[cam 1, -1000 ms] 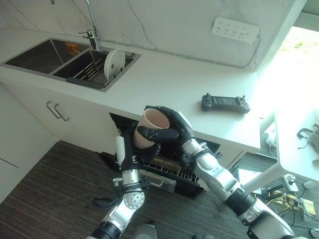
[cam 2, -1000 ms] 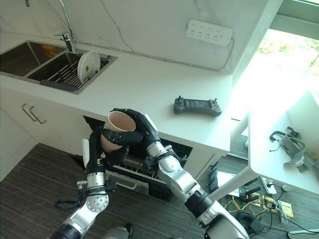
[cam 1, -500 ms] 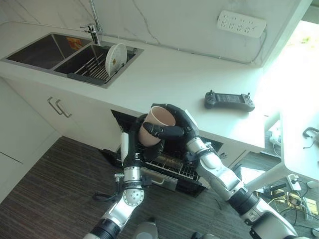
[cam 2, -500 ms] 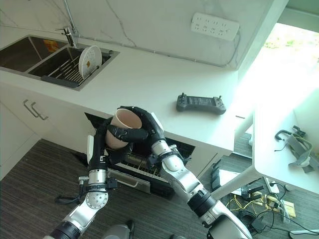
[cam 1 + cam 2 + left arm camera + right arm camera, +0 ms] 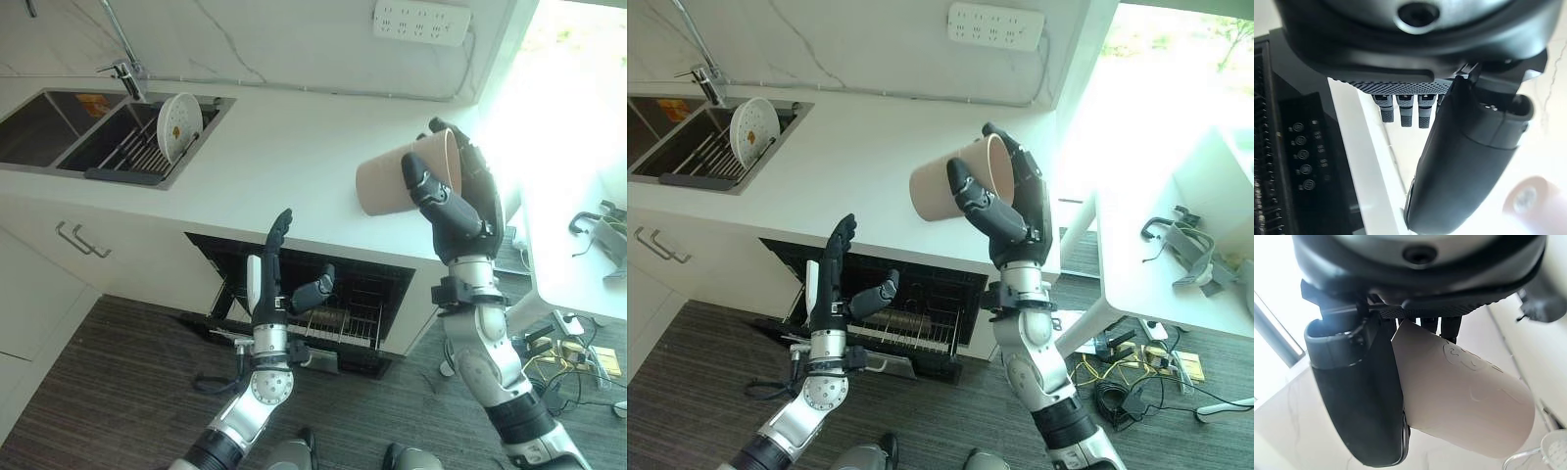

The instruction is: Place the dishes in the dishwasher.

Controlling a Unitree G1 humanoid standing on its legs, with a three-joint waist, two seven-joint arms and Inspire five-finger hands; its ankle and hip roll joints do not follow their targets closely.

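The left hand (image 5: 277,257) stands nearest, raised in front of the open dishwasher (image 5: 294,294), fingers straight and apart, holding nothing. Just beyond and below it lies the pulled-out wire rack (image 5: 338,323), with the dark dishwasher cavity behind.

The right hand (image 5: 458,201) is held high, well above the rack and to the right of the left hand. Its fingers and thumb are curled round a beige cup (image 5: 402,176), which lies on its side with its base toward the left hand.

Judged step: transport of the cup away from the rack; loading is not yet done. The next move calls for lowering the right hand down and leftward to the rack, then turning the cup mouth-down before release.

Clearances: the countertop (image 5: 284,157) edge overhangs the cavity directly below the cup, so the descent must pass in front of that edge. The left hand stands in the approach path. Farther off, beyond the left hand, a white plate (image 5: 179,115) stands upright in the sink drainer (image 5: 127,157), well apart.
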